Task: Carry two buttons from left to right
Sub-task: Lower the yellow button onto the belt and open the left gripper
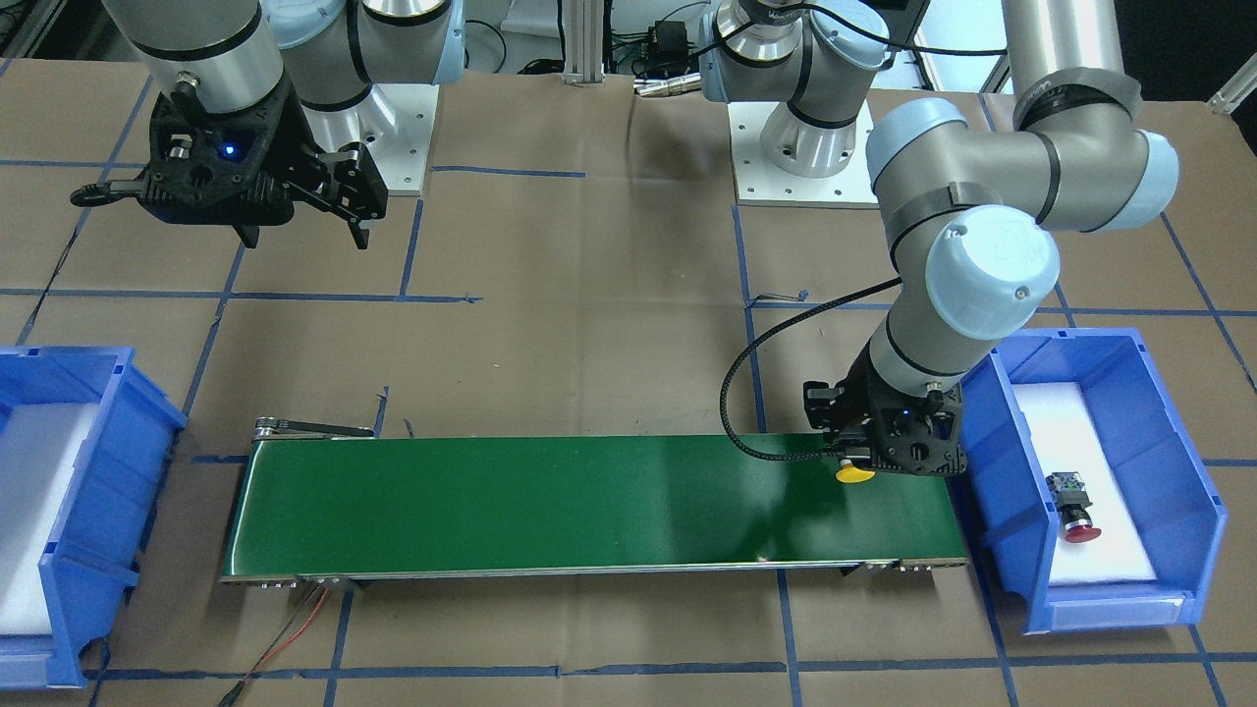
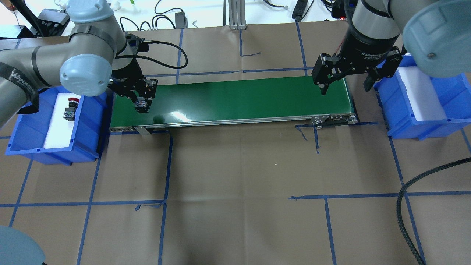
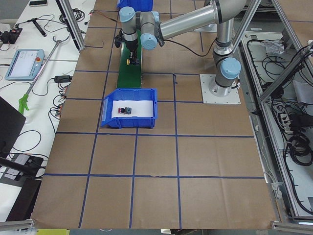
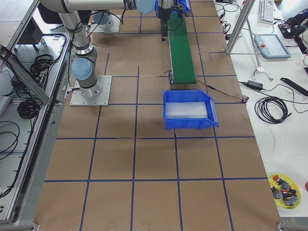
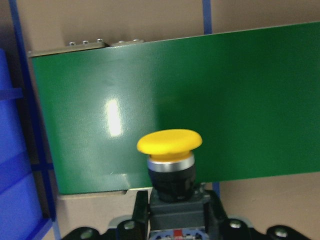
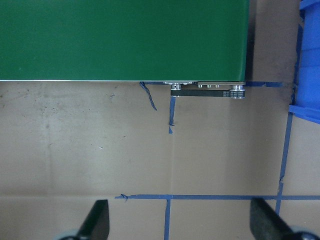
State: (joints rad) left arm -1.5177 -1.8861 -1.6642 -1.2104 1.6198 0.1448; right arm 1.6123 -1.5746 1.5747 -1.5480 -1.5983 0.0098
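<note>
One red button (image 2: 70, 110) lies on the white liner (image 2: 59, 129) in the left bin (image 2: 55, 156), the right bin (image 2: 415, 127) is likewise lined, the left gripper (image 2: 141, 105) clamps the yellow button (image 5: 169, 142) over the belt (image 2: 239, 97), and the right gripper (image 2: 346, 86) gapes.

Found the yellow button (image 5: 169, 150) clamped by its black body in the left pincer (image 2: 141, 103), over the left end of the green belt (image 1: 589, 501). Noted a glossy yellow mushroom cap above a silver collar, pointing away from the robot, with the dark contact block turned toward the robot. Could not judge contact with the belt.

Found the red button (image 1: 1073, 506) well apart from it, lying on its side on the white pad (image 1: 1056, 422) inside the left blue bin (image 1: 1169, 442), red cap likewise pointing away from the robot, contact block nearer the robot.
</note>
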